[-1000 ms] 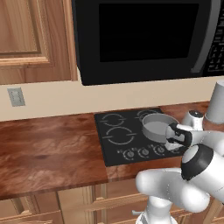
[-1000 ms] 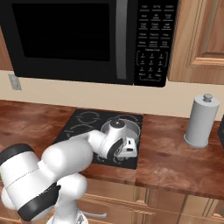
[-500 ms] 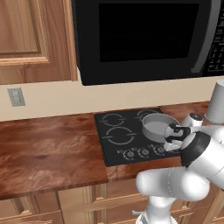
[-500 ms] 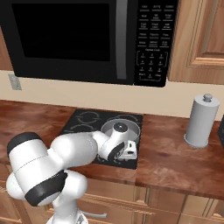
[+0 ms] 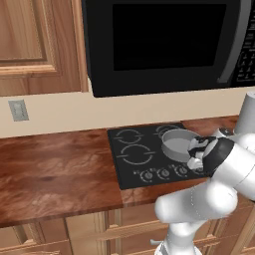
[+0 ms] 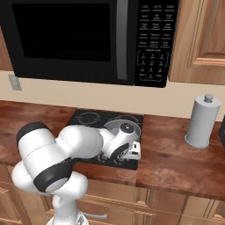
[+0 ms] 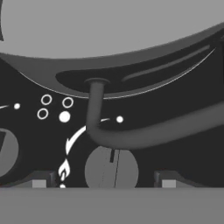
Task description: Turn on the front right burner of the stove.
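Movement over the last second is all in the arm: you have swung the shoulder and elbow further over the counter while the wrist has held almost the same spot above the front right of the stove [image 5: 130, 169]. The base cameras have not shifted, and the grey pot [image 5: 175, 143] sits where it was. That reads as the end of the approach, with the turn itself not yet made.

Look at the hand view: a round knob [image 7: 111, 170] sits centred at the bottom, between your two dark fingertips [image 7: 40, 180], with a curved arrow and flame mark just to its left. The four-dot legend above it has its lower right dot filled, so this looks like the control for the front right burner [image 7: 144, 85], whose white ring runs under the pot [image 7: 109, 26]; the pot's handle [image 7: 131, 131] curves across just above the knob.

Your gripper [image 7: 105, 181] is spread wide, one tip on each side of the knob and neither touching it, holding nothing. In the right base view the hand [image 6: 132, 150] points steeply down at the front edge of the glass, forearm reaching low and across from the bulky shoulder. You will probably need to descend, close on the knob and twist.
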